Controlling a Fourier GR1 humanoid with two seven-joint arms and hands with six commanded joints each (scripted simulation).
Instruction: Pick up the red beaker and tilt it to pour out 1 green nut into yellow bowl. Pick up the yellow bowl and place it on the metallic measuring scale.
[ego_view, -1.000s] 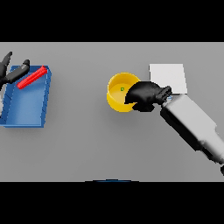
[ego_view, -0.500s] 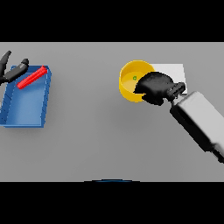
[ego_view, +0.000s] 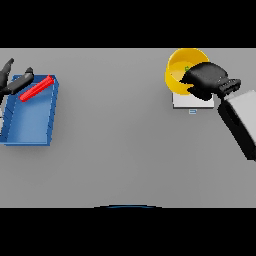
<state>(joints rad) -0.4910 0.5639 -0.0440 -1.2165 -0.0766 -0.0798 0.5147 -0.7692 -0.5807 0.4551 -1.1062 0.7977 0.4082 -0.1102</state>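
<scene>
Grey table (ego_view: 125, 150): blue tray (ego_view: 27, 117), metallic scale (ego_view: 192, 101).

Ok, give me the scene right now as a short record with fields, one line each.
yellow bowl: held over the measuring scale, whether it rests on it cannot be told
green nut: inside the bowl
right hand: curled round the bowl's near rim
measuring scale: pale square plate on the table, partly covered by the bowl and the hand
red beaker: lying tilted on the blue tray's far edge
blue tray: at the table's left
left hand: just beyond the tray's far left corner, apart from the beaker, fingers spread
</scene>
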